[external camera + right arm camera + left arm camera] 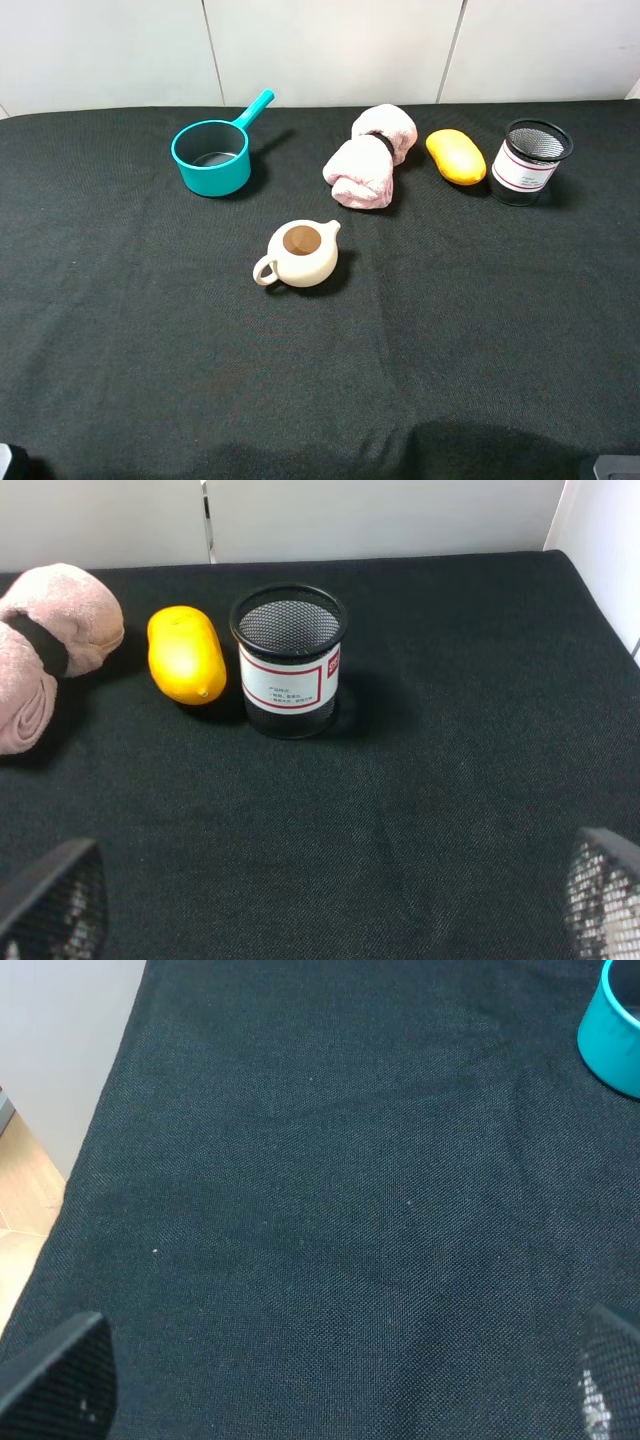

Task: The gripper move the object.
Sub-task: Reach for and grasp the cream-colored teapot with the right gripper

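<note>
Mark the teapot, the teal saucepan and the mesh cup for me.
teapot (300, 262): exterior high view, middle of the cream body.
teal saucepan (212, 178): exterior high view, front wall.
mesh cup (285, 677): right wrist view, white label.

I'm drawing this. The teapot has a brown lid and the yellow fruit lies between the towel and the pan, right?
No. The yellow fruit lies between the towel and the black mesh cup, not the pan, as the high view shows. The teapot does have a brown lid.
</note>
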Controlling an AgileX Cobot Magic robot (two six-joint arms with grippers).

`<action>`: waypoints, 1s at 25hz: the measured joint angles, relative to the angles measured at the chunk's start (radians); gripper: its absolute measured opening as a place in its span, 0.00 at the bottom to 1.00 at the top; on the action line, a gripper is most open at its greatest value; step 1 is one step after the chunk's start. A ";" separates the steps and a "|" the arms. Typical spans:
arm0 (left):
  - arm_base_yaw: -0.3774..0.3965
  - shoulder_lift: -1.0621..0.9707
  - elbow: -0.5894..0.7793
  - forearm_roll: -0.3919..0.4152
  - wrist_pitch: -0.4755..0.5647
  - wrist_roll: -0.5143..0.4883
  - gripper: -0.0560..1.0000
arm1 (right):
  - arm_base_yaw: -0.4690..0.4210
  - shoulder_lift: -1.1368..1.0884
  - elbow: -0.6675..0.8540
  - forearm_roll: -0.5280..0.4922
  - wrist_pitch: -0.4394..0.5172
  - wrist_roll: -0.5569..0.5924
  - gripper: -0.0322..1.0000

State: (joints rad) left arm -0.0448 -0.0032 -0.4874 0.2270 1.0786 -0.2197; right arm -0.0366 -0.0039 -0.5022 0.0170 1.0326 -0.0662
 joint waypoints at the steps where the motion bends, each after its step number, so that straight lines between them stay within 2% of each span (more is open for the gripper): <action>1: 0.000 0.000 0.000 0.000 0.000 0.000 0.91 | 0.000 0.000 0.000 0.000 0.000 0.000 0.70; 25: 0.000 0.000 0.000 0.000 0.000 0.000 0.91 | 0.000 0.000 0.000 0.000 0.000 0.000 0.70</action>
State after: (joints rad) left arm -0.0448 -0.0032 -0.4874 0.2270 1.0786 -0.2197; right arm -0.0366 -0.0039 -0.5022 0.0170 1.0326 -0.0662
